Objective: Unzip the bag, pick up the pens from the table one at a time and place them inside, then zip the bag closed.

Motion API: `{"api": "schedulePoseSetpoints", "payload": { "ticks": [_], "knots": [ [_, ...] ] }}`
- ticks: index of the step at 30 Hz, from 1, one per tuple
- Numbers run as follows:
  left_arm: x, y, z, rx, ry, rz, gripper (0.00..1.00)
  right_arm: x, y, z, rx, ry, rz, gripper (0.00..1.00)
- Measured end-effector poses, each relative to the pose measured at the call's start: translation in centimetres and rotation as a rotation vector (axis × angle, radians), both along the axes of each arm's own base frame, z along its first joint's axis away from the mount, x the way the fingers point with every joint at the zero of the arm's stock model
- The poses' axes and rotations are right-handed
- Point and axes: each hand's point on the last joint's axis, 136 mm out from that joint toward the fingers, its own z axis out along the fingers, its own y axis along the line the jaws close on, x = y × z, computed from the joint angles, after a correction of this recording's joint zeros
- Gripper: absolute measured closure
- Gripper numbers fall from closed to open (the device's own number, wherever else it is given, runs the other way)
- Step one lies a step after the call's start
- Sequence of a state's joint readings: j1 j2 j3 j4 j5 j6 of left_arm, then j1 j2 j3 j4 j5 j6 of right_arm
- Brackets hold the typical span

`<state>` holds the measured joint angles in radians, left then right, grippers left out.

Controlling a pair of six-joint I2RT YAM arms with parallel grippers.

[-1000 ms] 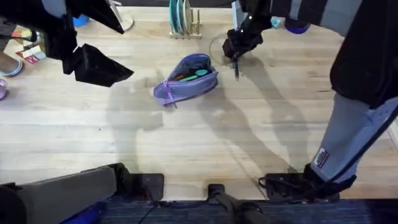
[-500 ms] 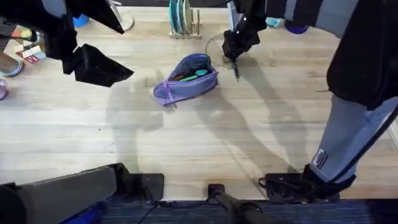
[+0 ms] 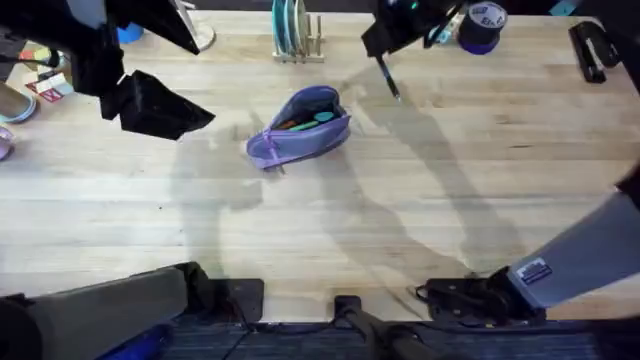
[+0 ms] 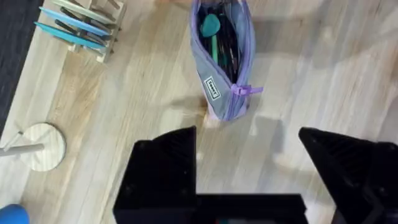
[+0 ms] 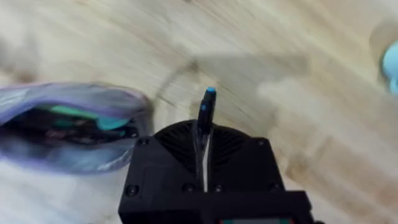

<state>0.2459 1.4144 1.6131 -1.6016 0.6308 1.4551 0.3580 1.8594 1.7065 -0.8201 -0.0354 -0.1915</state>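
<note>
- Lifted clear of the table (image 3: pixel 420 200) since a second ago, our right gripper (image 3: pixel 385 40) in the overhead view now hangs higher and farther back, near the plate rack (image 3: pixel 296 35), with a dark pen (image 3: pixel 387 78) dangling from it. The bag (image 3: pixel 300 125) has not shifted: it lies mid-table, mouth unzipped, orange and teal pens showing inside. Our left gripper (image 3: pixel 150 105) hovers well to the bag's left, unmoved. A roll of purple tape (image 3: pixel 480 28) and a black stapler (image 3: pixel 590 48) sit at the far right.
- From the left wrist, we see the bag (image 4: pixel 221 59) ahead of the left gripper (image 4: pixel 249 162), whose fingers stand wide apart with nothing between them. A small woven label (image 4: pixel 212 88) is sewn to the bag's side; its lettering is too small for us to read. The zip pull (image 4: pixel 249 91) sticks out at the near end.
- From the right wrist, our right gripper (image 5: pixel 202 158) is clamped on the pen (image 5: pixel 205 118), blue tip pointing out, the bag (image 5: pixel 74 127) open just beside it.
- We judge the pen light, stiff and slick, best pinched mid-barrel; the bag looks soft and likely to slide or fold, so its zip pull is the place to take hold, with the other end steadied.
</note>
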Motion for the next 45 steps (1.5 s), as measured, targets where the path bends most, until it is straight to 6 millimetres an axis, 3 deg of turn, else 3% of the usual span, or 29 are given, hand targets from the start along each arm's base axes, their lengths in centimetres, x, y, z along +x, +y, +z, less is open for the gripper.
{"api": "schedulePoseSetpoints", "payload": {
  "ticks": [3, 6, 15, 21, 34, 45],
  "knots": [
    [0.0, 0.0, 0.0, 0.0, 0.0, 0.0, 0.005, -1.0, 0.9, 2.0, 0.005, -0.047, 0.138, 0.97],
    [0.0, 0.0, 0.0, 0.0, 0.0, 0.0, 0.005, -2.0, 1.9, 2.5, -0.014, -0.075, 0.297, 0.97],
    [0.0, 0.0, 0.0, 0.0, 0.0, 0.0, 0.005, -8.1, 6.2, 1.3, -0.168, -0.121, 0.975, 0.97],
    [0.0, 0.0, 0.0, 0.0, 0.0, 0.0, 0.005, -10.0, 8.7, 1.4, -0.242, -0.229, 1.281, 0.97],
    [0.0, 0.0, 0.0, 0.0, 0.0, 0.0, 0.005, -10.5, 9.6, 0.8, -0.305, -0.302, 1.478, 0.97],
    [0.0, 0.0, 0.0, 0.0, 0.0, 0.0, 0.005, -9.8, 10.8, -3.8, -0.304, -0.236, 1.556, 0.97]
  ]
}}
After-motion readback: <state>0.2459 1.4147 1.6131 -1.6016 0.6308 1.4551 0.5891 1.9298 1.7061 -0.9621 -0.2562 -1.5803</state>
